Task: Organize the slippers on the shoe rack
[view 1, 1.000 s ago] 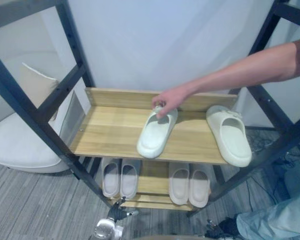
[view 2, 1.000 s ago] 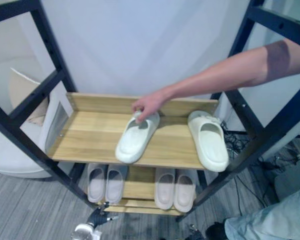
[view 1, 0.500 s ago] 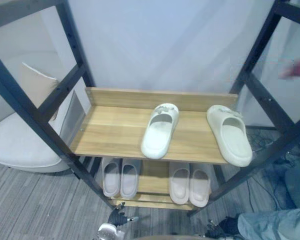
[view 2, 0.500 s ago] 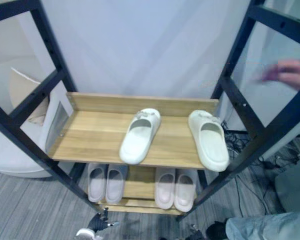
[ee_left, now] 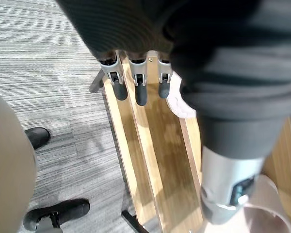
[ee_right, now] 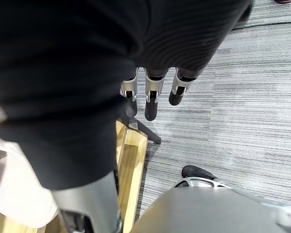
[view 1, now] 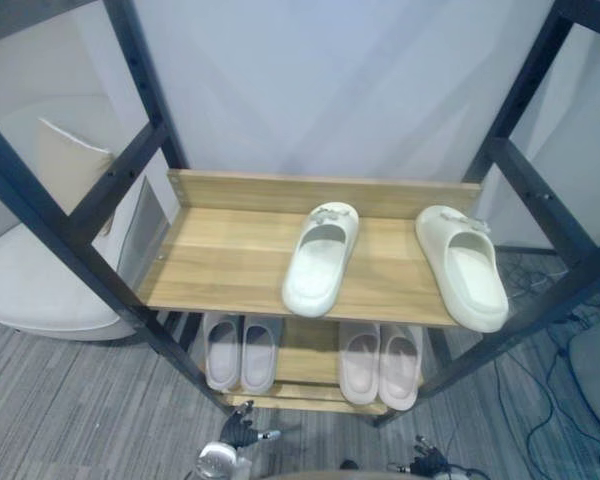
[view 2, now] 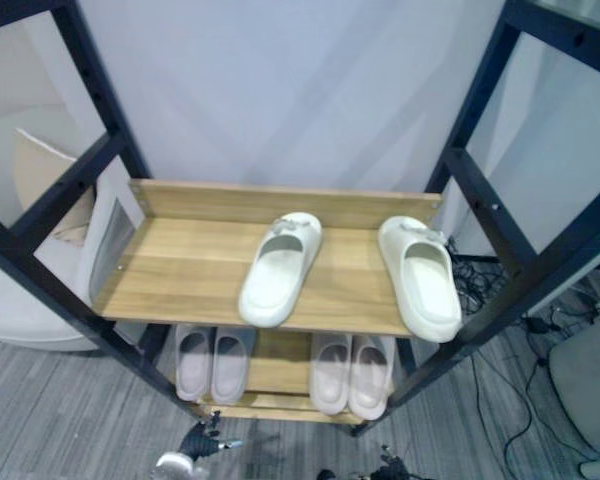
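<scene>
Well, your top shelf [view 1: 220, 262] holds two slippers [view 1: 321, 258], bare toward nine o'clock; four lower slippers [view 1: 242, 352]. Left hand [ee_left: 140, 87], right hand [ee_right: 153, 104]: straight-fingered, empty.

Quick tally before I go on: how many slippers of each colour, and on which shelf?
Cream slippers, top shelf: 2
Pale pink slippers, lower shelf: 4
Total: 6

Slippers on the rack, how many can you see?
6. Two lie on the top shelf: middle slipper, right slipper. Four sit on the lower shelf: left pair and right pair. The top shelf may hide more.
</scene>
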`<state>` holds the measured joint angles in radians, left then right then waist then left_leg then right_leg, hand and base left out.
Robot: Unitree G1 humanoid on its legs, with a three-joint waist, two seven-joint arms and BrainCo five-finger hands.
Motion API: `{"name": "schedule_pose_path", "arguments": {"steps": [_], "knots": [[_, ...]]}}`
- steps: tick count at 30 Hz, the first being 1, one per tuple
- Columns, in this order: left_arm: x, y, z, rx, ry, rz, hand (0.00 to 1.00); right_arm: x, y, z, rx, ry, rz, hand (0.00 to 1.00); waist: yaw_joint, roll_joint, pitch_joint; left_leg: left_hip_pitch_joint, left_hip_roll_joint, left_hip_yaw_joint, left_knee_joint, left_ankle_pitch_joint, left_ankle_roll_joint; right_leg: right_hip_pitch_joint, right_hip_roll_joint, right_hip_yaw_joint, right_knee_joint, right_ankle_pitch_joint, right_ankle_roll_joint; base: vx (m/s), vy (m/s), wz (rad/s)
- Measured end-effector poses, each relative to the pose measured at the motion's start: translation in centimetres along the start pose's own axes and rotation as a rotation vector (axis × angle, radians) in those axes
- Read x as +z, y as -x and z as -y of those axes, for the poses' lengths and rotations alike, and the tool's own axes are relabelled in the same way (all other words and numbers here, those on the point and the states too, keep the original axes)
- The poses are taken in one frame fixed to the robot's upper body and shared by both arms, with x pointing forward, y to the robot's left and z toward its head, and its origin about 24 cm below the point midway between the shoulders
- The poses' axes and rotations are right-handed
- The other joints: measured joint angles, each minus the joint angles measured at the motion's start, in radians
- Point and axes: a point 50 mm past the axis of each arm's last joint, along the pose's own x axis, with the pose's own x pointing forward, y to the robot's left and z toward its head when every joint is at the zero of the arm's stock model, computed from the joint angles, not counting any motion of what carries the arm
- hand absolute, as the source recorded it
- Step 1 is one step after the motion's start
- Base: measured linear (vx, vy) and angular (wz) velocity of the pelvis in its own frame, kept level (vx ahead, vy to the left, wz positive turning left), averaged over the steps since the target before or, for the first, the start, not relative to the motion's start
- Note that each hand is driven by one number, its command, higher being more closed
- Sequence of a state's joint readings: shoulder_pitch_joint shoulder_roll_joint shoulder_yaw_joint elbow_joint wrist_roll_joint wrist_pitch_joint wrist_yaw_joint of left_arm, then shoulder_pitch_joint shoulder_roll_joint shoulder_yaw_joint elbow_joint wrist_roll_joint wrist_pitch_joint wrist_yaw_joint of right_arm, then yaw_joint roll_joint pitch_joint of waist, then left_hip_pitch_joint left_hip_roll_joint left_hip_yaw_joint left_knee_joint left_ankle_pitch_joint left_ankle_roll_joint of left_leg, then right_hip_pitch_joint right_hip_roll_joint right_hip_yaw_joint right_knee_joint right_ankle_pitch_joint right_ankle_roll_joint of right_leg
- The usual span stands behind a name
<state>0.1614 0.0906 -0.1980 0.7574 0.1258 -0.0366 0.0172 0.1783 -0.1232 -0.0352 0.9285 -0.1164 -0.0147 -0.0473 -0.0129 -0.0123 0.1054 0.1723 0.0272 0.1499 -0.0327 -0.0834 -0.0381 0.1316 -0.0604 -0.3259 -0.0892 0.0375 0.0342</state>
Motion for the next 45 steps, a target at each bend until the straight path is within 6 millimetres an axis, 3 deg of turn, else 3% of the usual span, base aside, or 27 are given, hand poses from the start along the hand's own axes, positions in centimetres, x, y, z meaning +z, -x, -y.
{"name": "schedule_pose_path", "arguments": {"steps": [6, 14, 21, 26, 31, 37, 45], "knots": [[1.5, 0.1, 1.5, -0.078, -0.038, 0.072, 0.0, 0.0, 0.0, 0.0, 0.0, 0.0, -0.001, 0.0, 0.0, 0.001, 0.0, 0.0, 0.0, 0.0, 0.0, 0.0, 0.0, 0.001, 0.0, 0.0, 0.0, 0.0, 0.0, 0.0, 0.0, 0.0], [5.8, 1.0, 4.6, -0.256, -0.088, 0.266, 0.0, 0.0, 0.0, 0.2, -0.003, 0.002, -0.001, 0.0, -0.001, 0.008, 0.005, 0.002, 0.001, 0.001, 0.0, 0.0, 0.0, 0.008, 0.001, 0.002, 0.0, 0.001, -0.001, 0.0, 0.0, 0.0], [9.9, 3.6, 8.1, -0.463, -0.134, 0.475, 0.0, -0.1, -0.1, 0.3, -0.004, 0.004, -0.004, 0.0, -0.003, 0.013, 0.006, 0.002, 0.003, 0.004, 0.0, 0.0, 0.0, 0.007, 0.003, 0.004, 0.0, 0.002, -0.003, 0.0, 0.0, 0.0], [14.0, 7.2, 10.4, -0.641, -0.076, 0.699, 0.0, -0.2, -0.1, 0.6, -0.006, 0.019, -0.004, 0.0, -0.003, 0.024, -0.001, 0.002, 0.008, 0.005, 0.0, 0.0, 0.0, 0.007, 0.003, 0.005, 0.0, 0.003, -0.004, 0.0, 0.0, 0.0], [17.2, 9.6, 10.5, -0.714, 0.007, 0.855, 0.0, -0.2, -0.1, 0.8, -0.004, 0.051, -0.002, 0.0, -0.004, 0.035, -0.015, 0.002, 0.009, 0.004, 0.0, 0.0, 0.0, 0.007, 0.003, 0.004, 0.0, 0.003, -0.004, 0.0, 0.0, 0.0], [19.5, 11.9, 9.8, -0.763, 0.105, 0.98, 0.0, -0.5, 0.0, 0.9, -0.002, 0.062, -0.011, 0.0, -0.004, 0.036, -0.036, 0.002, 0.008, 0.002, 0.0, 0.0, 0.0, 0.007, 0.002, 0.001, 0.0, 0.003, -0.004, 0.0, 0.0, 0.0], [21.8, 12.9, 8.2, -0.681, 0.148, 1.095, 0.0, -0.7, 0.0, 0.7, 0.011, 0.088, -0.016, 0.0, -0.003, 0.03, -0.054, -0.01, 0.008, 0.003, 0.003, -0.004, 0.001, 0.003, -0.004, 0.004, 0.0, 0.002, -0.002, 0.0, 0.0, 0.0]]}}
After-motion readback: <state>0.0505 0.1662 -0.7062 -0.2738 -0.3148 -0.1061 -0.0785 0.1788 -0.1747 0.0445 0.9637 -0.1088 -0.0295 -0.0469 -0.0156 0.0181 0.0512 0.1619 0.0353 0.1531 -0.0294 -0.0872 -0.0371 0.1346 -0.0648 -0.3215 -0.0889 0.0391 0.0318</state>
